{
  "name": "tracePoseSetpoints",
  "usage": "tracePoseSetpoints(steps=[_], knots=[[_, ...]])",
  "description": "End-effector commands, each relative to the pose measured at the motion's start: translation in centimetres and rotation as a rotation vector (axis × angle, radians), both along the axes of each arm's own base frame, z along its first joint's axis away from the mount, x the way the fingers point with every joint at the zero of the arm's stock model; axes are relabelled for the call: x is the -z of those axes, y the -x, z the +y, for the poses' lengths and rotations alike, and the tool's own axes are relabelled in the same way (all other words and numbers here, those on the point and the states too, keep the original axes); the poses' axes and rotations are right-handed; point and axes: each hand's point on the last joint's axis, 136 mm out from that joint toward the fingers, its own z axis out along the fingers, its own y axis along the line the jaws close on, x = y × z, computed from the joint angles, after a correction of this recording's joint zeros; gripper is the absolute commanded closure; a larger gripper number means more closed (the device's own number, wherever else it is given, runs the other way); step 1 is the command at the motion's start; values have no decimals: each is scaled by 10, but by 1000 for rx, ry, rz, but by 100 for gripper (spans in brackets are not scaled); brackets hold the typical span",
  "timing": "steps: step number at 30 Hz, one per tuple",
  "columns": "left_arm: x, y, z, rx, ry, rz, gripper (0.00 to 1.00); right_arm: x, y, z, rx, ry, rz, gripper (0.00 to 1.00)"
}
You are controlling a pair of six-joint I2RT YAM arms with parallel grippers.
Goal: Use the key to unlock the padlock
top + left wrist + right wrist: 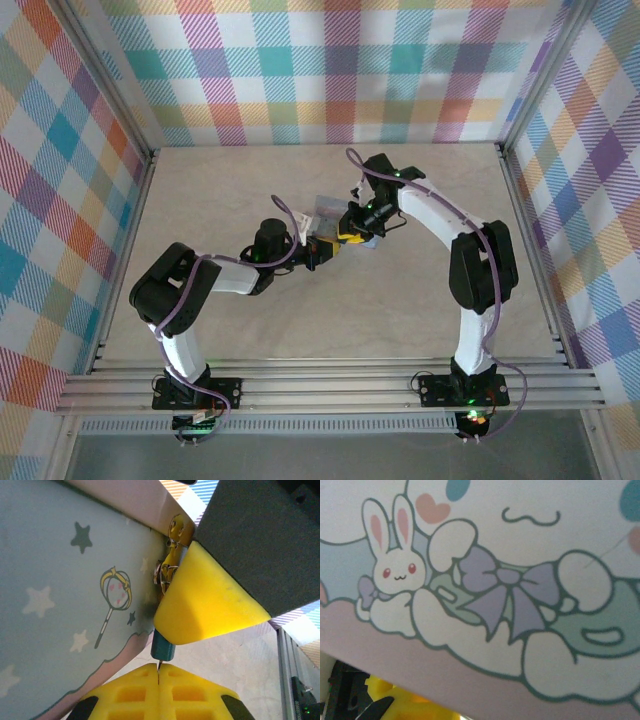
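The teal padlock (163,649) hangs from the gold hasp (172,550) on the front of the pastel tin box (60,580). Its upper part is covered by a yellow finger (210,605) of my right gripper (352,232), which is clamped on it. Just below, my left gripper (159,669) is shut on the key (158,665). Its thin blade pokes out between the fingertips and its tip meets the underside of the padlock. In the top view the left gripper (322,250) sits right beside the right one, at the tin box (328,210).
The tin box lid (495,580), printed with a bunny and a bow, lies very close to the right wrist camera, with a yellow finger (400,702) under its edge. Bare tabletop (300,320) surrounds the box. Plaid walls and metal rails (330,385) border the table.
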Motion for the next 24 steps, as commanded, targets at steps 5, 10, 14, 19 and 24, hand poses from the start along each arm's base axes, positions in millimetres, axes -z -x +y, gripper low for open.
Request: tracePoseSetpoints(steps=[5,10,14,19,24], knots=[[-40,-3,-10,24,144,-11,100,0,17,22,-33,-124,80,100],[-4,6,0,-10,101,50,100,18,18,26,1,-158,99,100],[15,9,4,-27,90,87,100,30,21,25,20,-168,116,100],[28,11,10,-51,70,114,86,38,22,24,29,-163,127,100],[34,14,17,-72,33,142,73,42,18,23,37,-151,117,100]])
